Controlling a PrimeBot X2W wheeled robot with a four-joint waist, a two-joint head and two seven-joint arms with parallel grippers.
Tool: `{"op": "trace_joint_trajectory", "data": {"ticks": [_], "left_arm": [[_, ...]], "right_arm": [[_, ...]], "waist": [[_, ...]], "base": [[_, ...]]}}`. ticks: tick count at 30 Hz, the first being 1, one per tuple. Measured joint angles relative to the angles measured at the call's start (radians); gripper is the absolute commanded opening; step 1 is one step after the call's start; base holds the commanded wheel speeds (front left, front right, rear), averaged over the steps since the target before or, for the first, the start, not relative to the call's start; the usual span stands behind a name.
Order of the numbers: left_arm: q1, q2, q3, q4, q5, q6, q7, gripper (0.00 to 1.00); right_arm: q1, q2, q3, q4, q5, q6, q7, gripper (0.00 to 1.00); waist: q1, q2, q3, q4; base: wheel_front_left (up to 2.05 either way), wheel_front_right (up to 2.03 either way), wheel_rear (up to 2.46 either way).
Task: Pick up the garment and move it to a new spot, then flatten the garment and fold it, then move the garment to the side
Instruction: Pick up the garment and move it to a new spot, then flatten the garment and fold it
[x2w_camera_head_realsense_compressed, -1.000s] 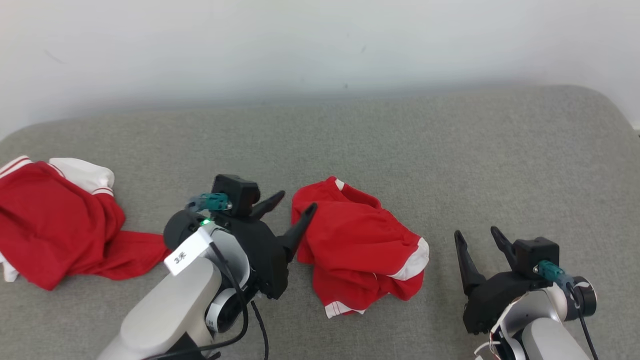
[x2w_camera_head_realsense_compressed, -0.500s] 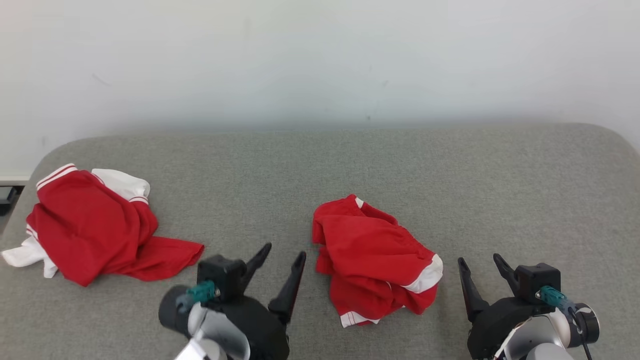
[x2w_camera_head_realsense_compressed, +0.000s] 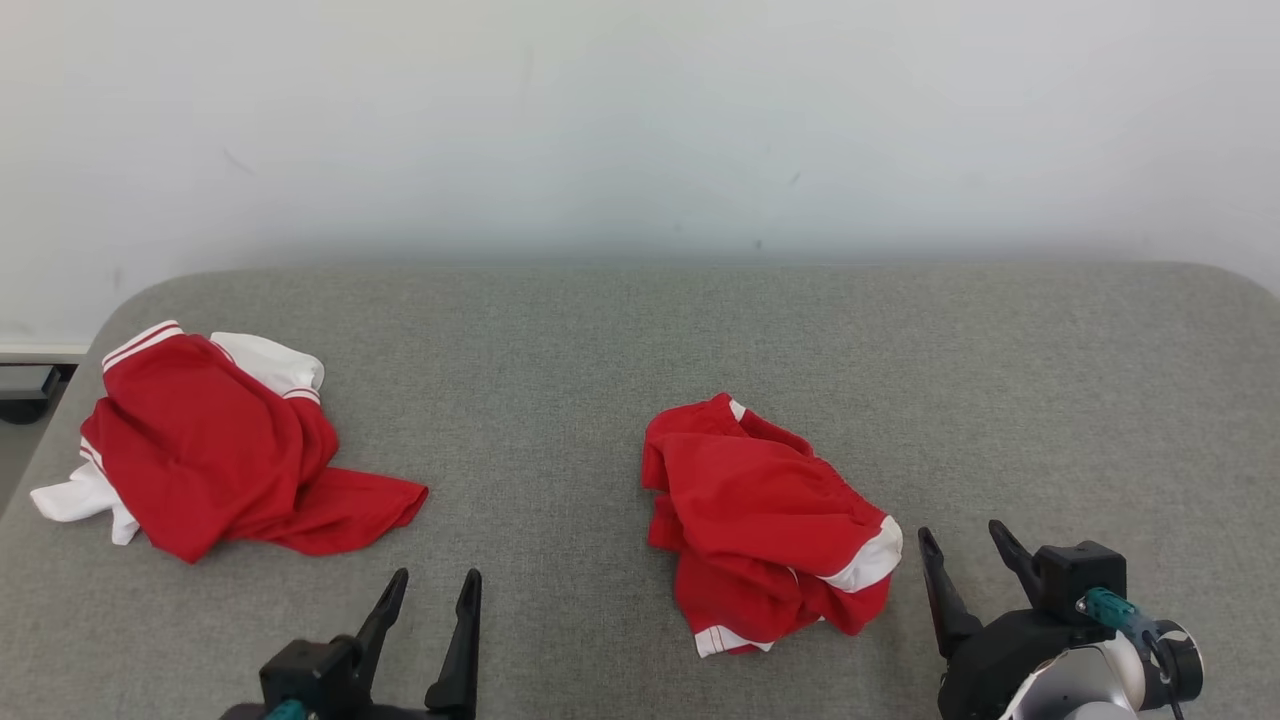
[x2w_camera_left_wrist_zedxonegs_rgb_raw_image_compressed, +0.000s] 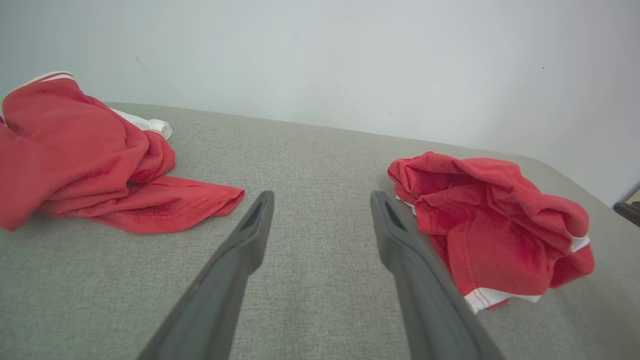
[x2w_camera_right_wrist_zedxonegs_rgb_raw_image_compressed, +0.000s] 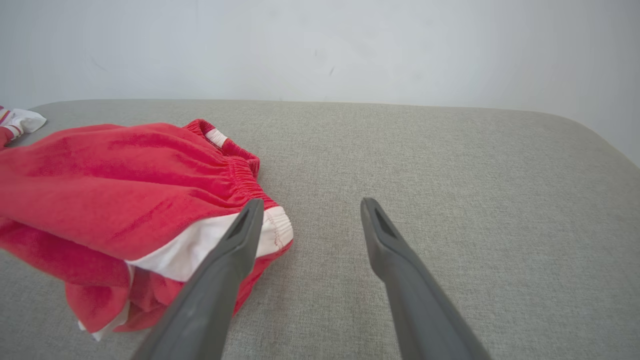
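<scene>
The fingers of the left gripper (x2w_camera_head_realsense_compressed: 436, 580) are spread apart at the lower left of the head view, and nothing is held. The right gripper (x2w_camera_head_realsense_compressed: 961, 535), at the lower right, is spread too and empty. Between them, right of centre, the crumpled red garment (x2w_camera_head_realsense_compressed: 765, 530) is lying on the grey cushion (x2w_camera_head_realsense_compressed: 600, 340). A second red garment (x2w_camera_head_realsense_compressed: 215, 455) is seen at middle left.
</scene>
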Motion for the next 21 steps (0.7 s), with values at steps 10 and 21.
{"op": "trace_joint_trajectory", "data": {"ticks": [10,21], "left_arm": [[0.086,-0.095,0.117,-0.026,0.100,0.000,-0.017,1.00],[0.080,-0.109,0.039,-0.059,0.106,-0.044,0.024,1.00]], "right_arm": [[0.014,-0.004,-0.008,-0.024,0.008,-0.001,0.001,1.00],[0.011,-0.002,-0.001,-0.026,0.008,-0.001,0.007,1.00]], "waist": [[0.0000,0.0000,0.007,0.016],[0.0001,0.0000,0.010,0.010]], "base": [[0.00,0.00,0.00],[0.00,0.00,0.00]]}}
